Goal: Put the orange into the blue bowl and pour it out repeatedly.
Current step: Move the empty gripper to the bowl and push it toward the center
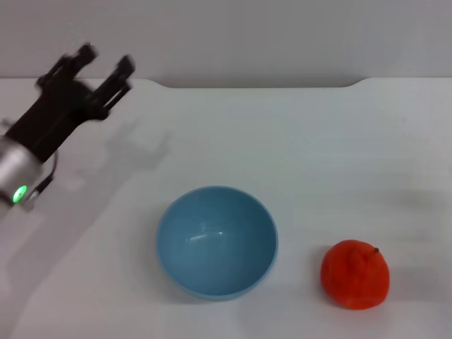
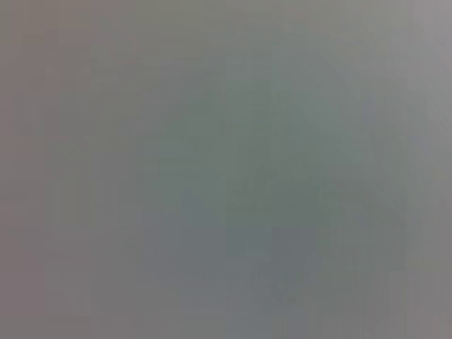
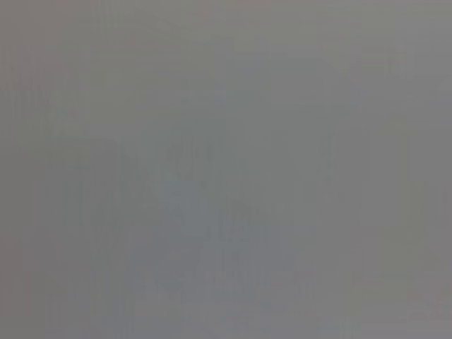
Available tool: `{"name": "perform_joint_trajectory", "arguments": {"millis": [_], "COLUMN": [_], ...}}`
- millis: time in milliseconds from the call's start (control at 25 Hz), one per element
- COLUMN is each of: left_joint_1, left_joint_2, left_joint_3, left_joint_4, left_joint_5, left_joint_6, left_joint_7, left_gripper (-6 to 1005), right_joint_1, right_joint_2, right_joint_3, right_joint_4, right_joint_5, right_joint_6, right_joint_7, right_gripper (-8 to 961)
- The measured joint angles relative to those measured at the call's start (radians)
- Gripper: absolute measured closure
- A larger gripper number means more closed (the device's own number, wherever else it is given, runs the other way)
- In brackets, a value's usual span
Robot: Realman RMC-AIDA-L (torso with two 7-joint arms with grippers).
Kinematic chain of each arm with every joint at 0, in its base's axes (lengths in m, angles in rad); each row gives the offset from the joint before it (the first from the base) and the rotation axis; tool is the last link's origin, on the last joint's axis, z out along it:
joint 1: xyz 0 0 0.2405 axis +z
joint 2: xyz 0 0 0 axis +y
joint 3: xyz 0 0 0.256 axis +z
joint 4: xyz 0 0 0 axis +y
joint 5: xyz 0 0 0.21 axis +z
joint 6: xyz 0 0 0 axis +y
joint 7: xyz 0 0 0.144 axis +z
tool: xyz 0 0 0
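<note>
Orange (image 1: 355, 275) beside blue bowl (image 1: 216, 242); left pincer (image 1: 106, 65) open.

white table (image 1: 296, 141), pale wall (image 1: 247, 35) behind

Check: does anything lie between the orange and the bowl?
Nothing visible does. The orange sits on bare table to the right of the empty bowl. The left gripper, open, is at the far left.
</note>
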Motion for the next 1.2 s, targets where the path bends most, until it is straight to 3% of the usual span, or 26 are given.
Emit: {"name": "perform_joint_trajectory", "arguments": {"millis": [120,280,400,440,560,760,960,1200], "left_joint_1": [-0.039,-0.098,-0.149,-0.174,-0.197,-0.220,-0.246,-0.260], "left_joint_2": [0.008,0.015,0.020,0.025,0.035,0.041,-0.024,-0.024], "left_joint_3": [-0.013,-0.035,-0.059,-0.071,-0.090,-0.149,-0.280,-0.308], "left_joint_4": [0.133,0.255,0.328,0.374,0.463,0.746,1.020,1.082], "left_joint_5": [0.145,0.393,0.650,0.791,1.006,1.521,1.942,2.034], "left_joint_6": [-0.173,-0.288,-0.296,-0.291,-0.263,-0.057,0.315,0.510], "left_joint_7": [-0.111,-0.353,-0.563,-0.706,-0.938,-1.449,-1.809,-1.985], "left_gripper": [289,288,290,290,288,300,314,332], "right_joint_1": [0.011,0.021,0.027,0.029,0.032,0.032,0.035,0.043], "right_joint_2": [-0.002,-0.003,-0.003,-0.002,-0.002,-0.002,-0.002,-0.002], "right_joint_3": [0.000,0.000,0.000,0.000,0.000,0.000,0.006,0.008], "right_joint_4": [0.000,-0.002,-0.005,-0.008,-0.020,-0.024,-0.029,-0.041], "right_joint_5": [0.000,0.000,0.000,0.000,0.000,0.000,0.000,0.006], "right_joint_6": [0.024,0.037,0.047,0.049,0.052,0.056,0.059,0.060], "right_joint_7": [0.000,-0.002,-0.006,-0.005,-0.002,-0.001,0.000,0.000], "right_gripper": [363,363,364,364,364,364,364,364]}}
